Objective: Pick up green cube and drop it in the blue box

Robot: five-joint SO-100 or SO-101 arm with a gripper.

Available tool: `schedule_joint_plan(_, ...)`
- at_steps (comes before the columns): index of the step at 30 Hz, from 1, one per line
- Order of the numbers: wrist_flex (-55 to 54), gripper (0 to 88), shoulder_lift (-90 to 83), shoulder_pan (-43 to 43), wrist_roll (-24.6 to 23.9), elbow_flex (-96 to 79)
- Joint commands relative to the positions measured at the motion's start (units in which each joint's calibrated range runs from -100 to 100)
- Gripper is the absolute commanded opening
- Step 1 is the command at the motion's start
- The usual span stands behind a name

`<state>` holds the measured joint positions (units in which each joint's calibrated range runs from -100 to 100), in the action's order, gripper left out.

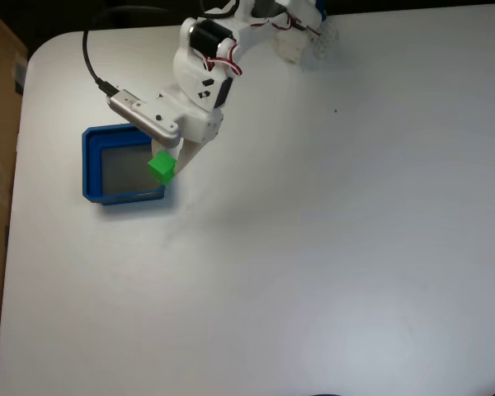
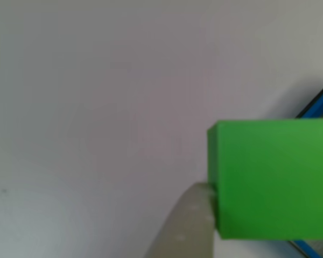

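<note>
Pincer (image 1: pixel 167 165): clamped on green cube (image 1: pixel 161 167).
Position: over right wall of blue box (image 1: pixel 93 165), near the worktop's left edge; floor lies leftward.

light: bright, even | shadows: soft, faint | fixed view: sharp | other view: blurred close-up
</note>
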<state>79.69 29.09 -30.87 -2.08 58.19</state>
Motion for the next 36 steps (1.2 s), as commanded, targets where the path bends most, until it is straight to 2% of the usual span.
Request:
schedule_joint_plan(1,-0.3,0.6,-4.31,-3.45,0.05,3.15)
schedule_joint_plan(7,-0.46,0.7,-1.13,-7.21,0.05,3.15)
schedule_joint_plan(23,-0.79,0.7,9.65,-10.32,0.05,3.33)
schedule_joint_plan(30,-6.72,0.7,11.32,-11.11,0.05,3.24)
schedule_joint_plan(36,-7.14,0.7,12.41,-11.26,-0.2,3.15)
